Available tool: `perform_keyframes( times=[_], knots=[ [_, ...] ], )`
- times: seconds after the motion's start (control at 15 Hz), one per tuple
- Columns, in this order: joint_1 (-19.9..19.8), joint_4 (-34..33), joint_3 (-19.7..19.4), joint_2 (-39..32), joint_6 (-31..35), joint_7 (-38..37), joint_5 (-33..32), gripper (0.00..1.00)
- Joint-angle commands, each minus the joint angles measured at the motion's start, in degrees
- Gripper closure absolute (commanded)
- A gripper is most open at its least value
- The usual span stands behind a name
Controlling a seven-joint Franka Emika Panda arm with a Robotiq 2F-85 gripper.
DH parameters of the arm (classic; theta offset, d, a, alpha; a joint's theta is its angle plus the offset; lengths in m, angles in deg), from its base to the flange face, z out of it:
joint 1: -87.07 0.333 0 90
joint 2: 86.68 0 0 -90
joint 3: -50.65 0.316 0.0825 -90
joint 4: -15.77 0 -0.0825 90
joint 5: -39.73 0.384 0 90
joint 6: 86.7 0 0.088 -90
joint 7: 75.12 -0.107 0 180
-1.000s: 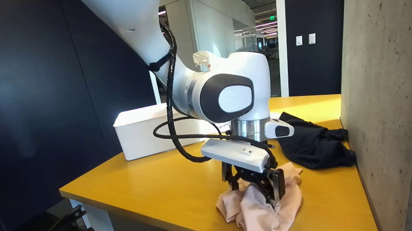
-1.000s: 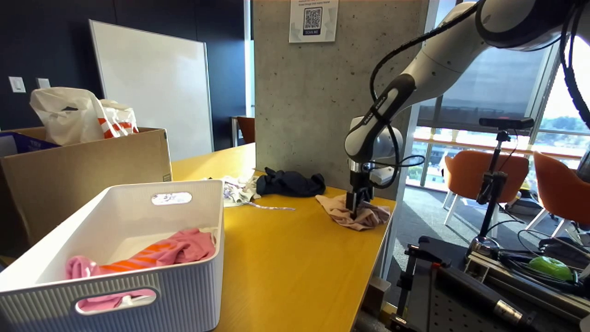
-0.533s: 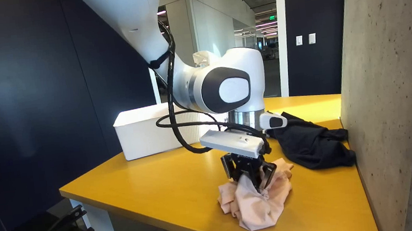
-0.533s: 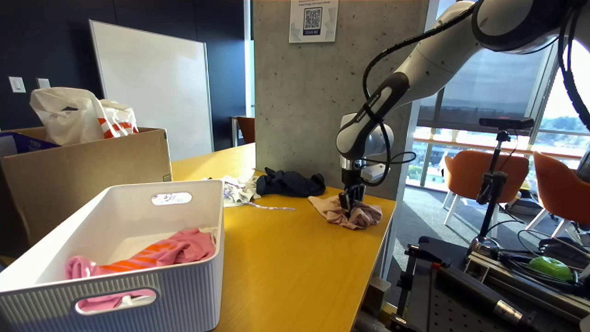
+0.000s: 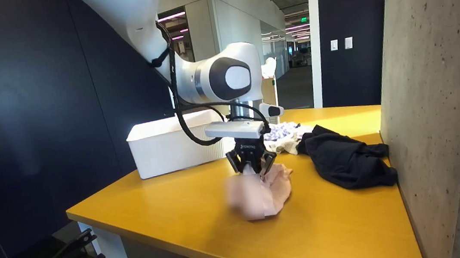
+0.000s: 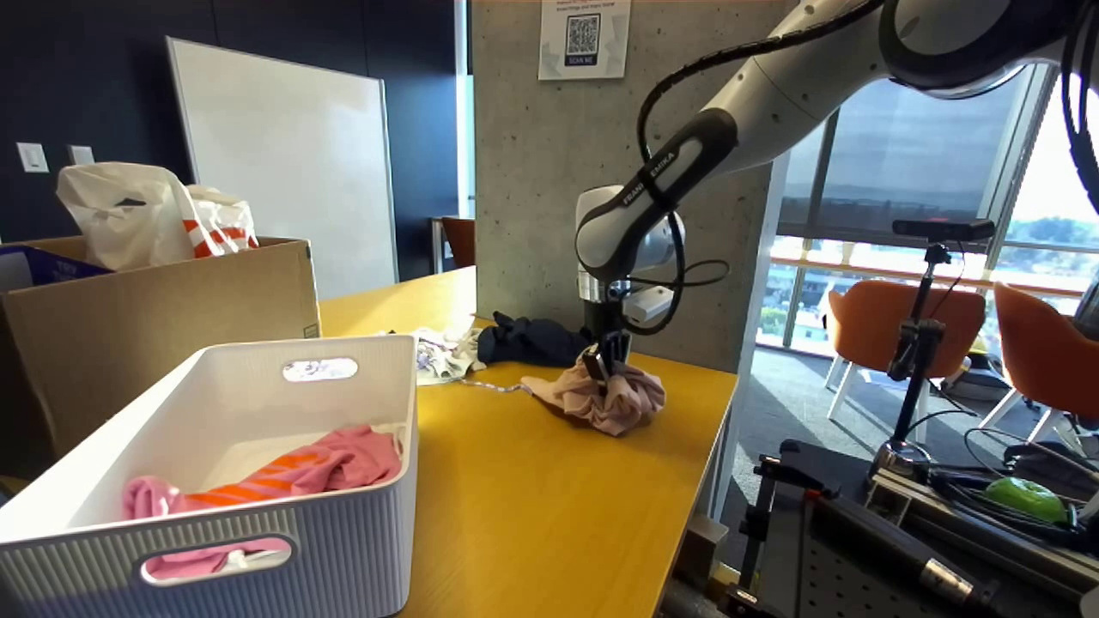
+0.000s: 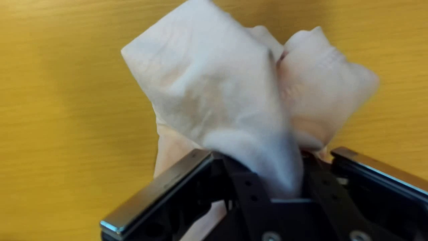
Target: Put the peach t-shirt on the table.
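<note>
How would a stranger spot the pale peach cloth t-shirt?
Find the broad yellow-orange wooden table; follow the white robot arm down to its two-fingered black claw. The crumpled t-shirt is gripped there; its plain peach colour sets it apart from the black cloth garment and white patterned cloth nearby.

In an exterior view you get the smooth yellow-orange wooden table (image 5: pixel 148 207) from a bit above, rough grey concrete pillar (image 5: pixel 437 122) tight on the right. In an exterior view the ribbed white plastic box (image 6: pixel 343 549) is basically in your face, lens pointed across at that pillar. I can spot table, box and pillar in both. Wrist view's aimed down past the black metal gripper (image 7: pixel 271 152), super close to the soft pale peach-pink cloth t-shirt (image 7: pixel 214 83).
</note>
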Motion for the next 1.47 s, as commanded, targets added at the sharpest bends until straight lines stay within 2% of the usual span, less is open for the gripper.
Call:
perform_keyframes(
  times=[0.0,0.27,0.53,0.6,0.67,1.07,1.13,1.4],
  knots=[
    [2.89,-7.24,1.43,-2.63,-5.62,-1.07,-2.91,0.94],
    [5.86,-12.23,2.94,-6.21,-7.81,-0.53,-4.26,0.94],
    [6.87,-15.10,3.53,-10.26,-7.40,-0.05,-4.70,0.94],
    [6.95,-14.84,3.43,-10.55,-6.58,-0.46,-4.64,0.49],
    [7.19,-13.94,3.07,-10.21,-6.17,-1.04,-4.87,0.49],
    [8.13,-6.71,2.74,-3.53,-1.60,-3.01,-5.14,0.05],
    [8.54,-5.50,2.52,-2.16,-1.03,-3.67,-5.39,0.01],
    [9.95,1.92,2.05,6.13,-0.34,-7.47,-5.94,0.00]
  ],
)
